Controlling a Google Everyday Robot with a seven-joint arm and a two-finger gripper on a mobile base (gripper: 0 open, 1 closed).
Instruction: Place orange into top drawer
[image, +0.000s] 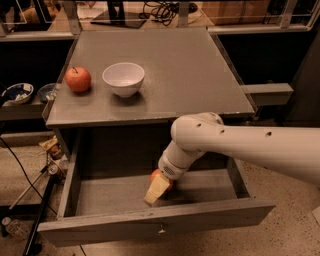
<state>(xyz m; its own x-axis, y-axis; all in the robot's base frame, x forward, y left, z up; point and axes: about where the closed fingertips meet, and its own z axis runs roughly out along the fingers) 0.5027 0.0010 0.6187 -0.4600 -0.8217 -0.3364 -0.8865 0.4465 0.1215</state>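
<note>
The top drawer (210, 216) is pulled open below the grey tabletop, with its small metal knob (161, 230) on the front panel. My arm reaches down into it from the right. My gripper (159, 185) is low inside the drawer, near the middle of its floor, open at the orange (157, 175). Only a small part of the orange shows behind the cream finger (155, 190). The orange is at or just above the drawer floor.
On the tabletop (190, 75) stand a red apple (78, 79) with a dark stem and a white bowl (123, 78), both at the left. Cables and clutter lie on the floor to the left of the drawer. Shelves flank the table.
</note>
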